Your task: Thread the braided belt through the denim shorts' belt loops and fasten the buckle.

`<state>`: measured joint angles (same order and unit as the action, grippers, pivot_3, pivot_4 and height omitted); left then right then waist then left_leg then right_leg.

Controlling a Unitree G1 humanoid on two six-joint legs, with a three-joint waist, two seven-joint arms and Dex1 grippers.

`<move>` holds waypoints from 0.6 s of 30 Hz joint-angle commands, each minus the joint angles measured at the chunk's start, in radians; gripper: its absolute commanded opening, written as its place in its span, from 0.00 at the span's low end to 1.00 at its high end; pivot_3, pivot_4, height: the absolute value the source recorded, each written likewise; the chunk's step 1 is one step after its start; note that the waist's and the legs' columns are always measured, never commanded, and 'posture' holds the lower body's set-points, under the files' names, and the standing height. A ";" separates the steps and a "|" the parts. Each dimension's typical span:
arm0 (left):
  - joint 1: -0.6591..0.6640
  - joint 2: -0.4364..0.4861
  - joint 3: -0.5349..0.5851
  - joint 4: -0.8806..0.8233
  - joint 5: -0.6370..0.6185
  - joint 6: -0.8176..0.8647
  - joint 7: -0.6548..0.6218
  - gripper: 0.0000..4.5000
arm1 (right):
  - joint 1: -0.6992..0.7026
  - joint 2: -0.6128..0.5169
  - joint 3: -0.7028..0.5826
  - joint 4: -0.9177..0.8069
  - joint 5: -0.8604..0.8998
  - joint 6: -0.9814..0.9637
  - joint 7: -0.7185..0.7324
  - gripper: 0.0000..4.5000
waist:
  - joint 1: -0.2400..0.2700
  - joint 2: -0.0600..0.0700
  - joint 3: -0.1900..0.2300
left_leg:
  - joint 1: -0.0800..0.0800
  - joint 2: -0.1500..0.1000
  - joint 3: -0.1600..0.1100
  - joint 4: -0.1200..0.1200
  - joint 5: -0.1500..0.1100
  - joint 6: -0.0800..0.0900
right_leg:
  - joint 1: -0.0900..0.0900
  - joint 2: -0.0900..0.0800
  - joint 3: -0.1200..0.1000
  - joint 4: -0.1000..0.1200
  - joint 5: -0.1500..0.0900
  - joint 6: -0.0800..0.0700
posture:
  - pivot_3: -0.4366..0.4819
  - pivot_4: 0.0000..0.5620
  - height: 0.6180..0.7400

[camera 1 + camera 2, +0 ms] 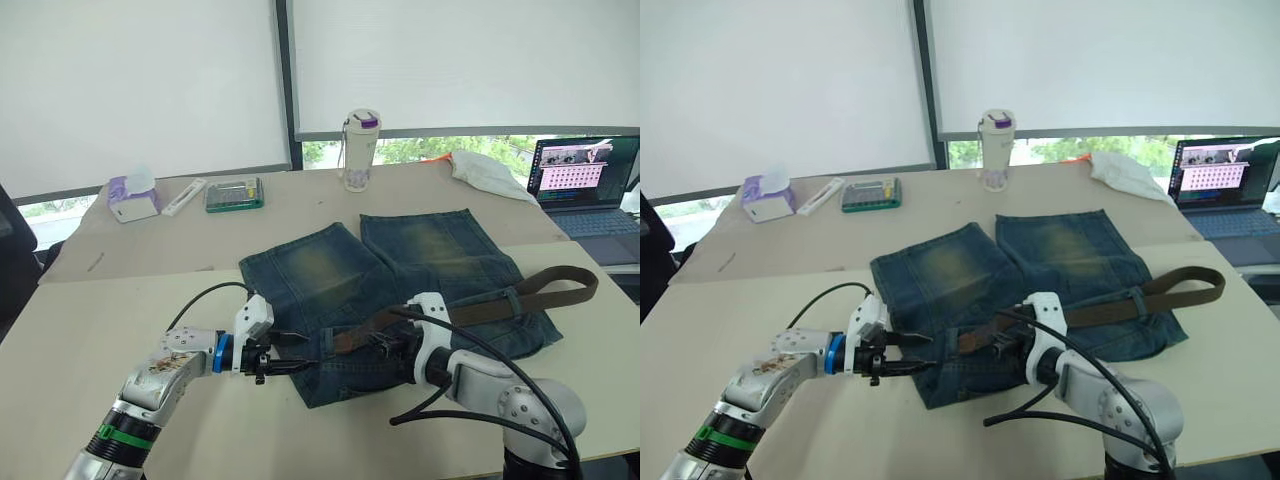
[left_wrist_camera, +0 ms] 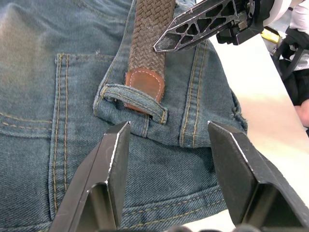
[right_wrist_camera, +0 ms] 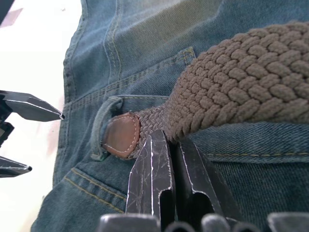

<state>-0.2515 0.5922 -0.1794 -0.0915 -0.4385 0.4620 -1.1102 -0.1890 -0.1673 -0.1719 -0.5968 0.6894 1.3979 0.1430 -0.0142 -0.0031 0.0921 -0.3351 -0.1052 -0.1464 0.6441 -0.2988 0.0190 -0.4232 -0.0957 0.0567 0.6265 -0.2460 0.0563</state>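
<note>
On the beige table (image 1: 130,300), the braided belt (image 1: 470,305) lies along the denim shorts' (image 1: 400,275) waistband, right tool (image 3: 169,145) clamping it, left tool (image 2: 166,145) open.

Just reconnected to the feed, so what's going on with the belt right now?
The right gripper is shut on the braided belt and has fed its leather tip into a belt loop on the denim shorts. The left gripper waits open just past that loop, on the waistband. The rest of the belt trails across the shorts to the robot's right.
</note>
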 commanded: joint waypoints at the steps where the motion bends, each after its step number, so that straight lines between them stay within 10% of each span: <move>1: 0.003 -0.008 0.007 0.007 -0.001 0.023 0.016 0.59 | -0.036 0.023 0.036 0.020 0.008 -0.032 0.015 0.00 | 0.000 0.000 0.000 | 0.000 0.000 0.000 0.000 0.000 0.000 | 0.000 0.000 0.000 0.000 0.000 0.000 | 0.48 0.27 1.00; 16: -0.040 -0.109 0.089 0.030 -0.105 0.272 0.146 0.59 | -0.069 0.044 0.110 0.092 0.009 -0.084 0.065 0.00 | 0.000 0.000 0.000 | 0.000 0.000 0.000 0.000 0.000 0.000 | 0.000 0.000 0.000 0.003 0.000 0.000 | 0.48 0.27 1.00; 18: -0.045 -0.117 0.097 0.024 -0.122 0.300 0.154 0.47 | -0.068 0.045 0.111 0.090 0.008 -0.086 0.065 0.00 | -0.001 0.000 0.000 | 0.000 0.000 -0.001 0.000 0.000 0.000 | 0.000 0.000 0.000 0.003 0.000 0.000 | 0.48 0.27 1.00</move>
<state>-0.2777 0.4775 -0.1069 -0.0370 -0.5285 0.7407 -0.9611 -0.2468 -0.1296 -0.0633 -0.4880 0.6806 1.3365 0.1953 -0.0152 -0.0031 0.0921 -0.3352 -0.1053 -0.1470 0.6442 -0.2987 0.0189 -0.4233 -0.0954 0.0564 0.6293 -0.2460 0.0563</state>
